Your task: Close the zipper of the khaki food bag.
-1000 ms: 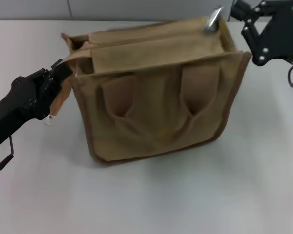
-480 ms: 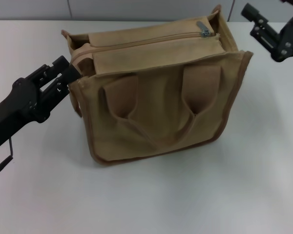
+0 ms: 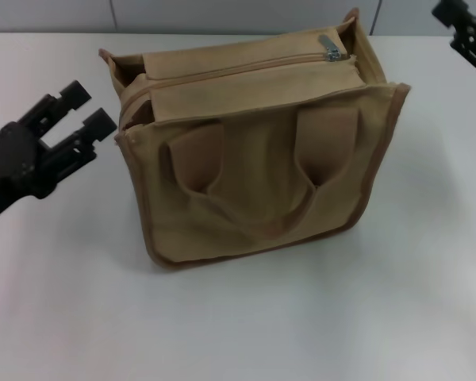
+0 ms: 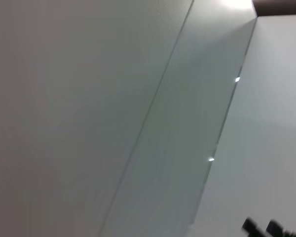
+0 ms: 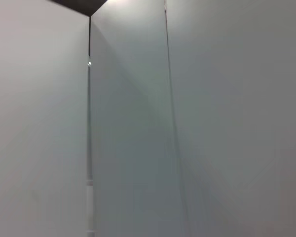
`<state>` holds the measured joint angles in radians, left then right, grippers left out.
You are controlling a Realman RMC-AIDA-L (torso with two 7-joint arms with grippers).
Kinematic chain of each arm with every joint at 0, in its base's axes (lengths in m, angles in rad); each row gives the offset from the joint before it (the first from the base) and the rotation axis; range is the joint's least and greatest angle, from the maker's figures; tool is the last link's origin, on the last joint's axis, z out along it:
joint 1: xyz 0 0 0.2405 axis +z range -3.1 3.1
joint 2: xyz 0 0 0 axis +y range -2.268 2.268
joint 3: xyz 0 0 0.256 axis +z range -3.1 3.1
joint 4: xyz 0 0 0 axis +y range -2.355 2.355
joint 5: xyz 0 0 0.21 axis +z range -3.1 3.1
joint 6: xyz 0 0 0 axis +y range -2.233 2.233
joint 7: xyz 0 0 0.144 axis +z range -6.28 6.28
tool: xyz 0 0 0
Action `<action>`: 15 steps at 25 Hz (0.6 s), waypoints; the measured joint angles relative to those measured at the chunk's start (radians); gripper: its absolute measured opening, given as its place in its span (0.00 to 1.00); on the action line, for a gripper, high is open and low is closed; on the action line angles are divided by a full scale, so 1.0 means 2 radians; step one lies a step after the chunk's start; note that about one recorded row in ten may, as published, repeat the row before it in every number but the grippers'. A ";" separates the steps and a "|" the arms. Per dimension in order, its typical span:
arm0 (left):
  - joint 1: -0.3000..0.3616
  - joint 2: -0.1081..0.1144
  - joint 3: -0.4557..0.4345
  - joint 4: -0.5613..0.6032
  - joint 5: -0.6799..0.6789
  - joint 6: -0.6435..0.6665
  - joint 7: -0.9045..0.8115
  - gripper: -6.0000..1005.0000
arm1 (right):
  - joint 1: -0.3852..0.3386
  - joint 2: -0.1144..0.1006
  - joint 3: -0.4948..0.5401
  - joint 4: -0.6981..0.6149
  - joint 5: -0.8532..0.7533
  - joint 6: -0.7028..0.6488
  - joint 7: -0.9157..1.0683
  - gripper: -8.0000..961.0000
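Both pincers withdrawn from the khaki food bag (image 3: 258, 151) since the earlier frame, left pincer (image 3: 83, 111) spread apart beside its left end, not touching, right pincer (image 3: 464, 28) at far right, partly open, zipper (image 3: 238, 67) drawn shut, bag upright on desk (image 3: 301, 317)

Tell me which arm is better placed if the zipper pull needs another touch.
Right, probably. The pull tab sits at the bag's right end, nearer the right gripper. The open left gripper is off the opposite end.
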<state>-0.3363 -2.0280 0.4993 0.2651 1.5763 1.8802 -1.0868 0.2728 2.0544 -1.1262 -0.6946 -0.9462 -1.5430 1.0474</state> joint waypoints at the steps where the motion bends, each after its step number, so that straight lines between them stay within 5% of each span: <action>1: 0.000 0.000 0.000 0.000 0.000 0.000 0.000 0.73 | 0.001 -0.006 0.002 0.005 -0.010 -0.018 0.025 0.65; 3: -0.002 0.003 0.002 0.002 0.001 0.010 -0.008 0.78 | 0.007 -0.022 0.009 0.021 -0.047 -0.070 0.079 0.65; 8: -0.023 0.006 0.106 0.040 0.011 0.051 -0.037 0.81 | 0.021 -0.046 0.012 0.057 -0.121 -0.145 0.106 0.65; 15: -0.044 0.003 0.167 0.053 0.042 0.041 -0.045 0.83 | 0.022 -0.045 0.012 0.067 -0.242 -0.179 0.075 0.65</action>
<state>-0.4245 -2.0217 0.8333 0.3704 1.6595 1.9615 -1.1765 0.3174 1.9650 -1.1029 -0.5612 -1.4300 -1.9010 1.1983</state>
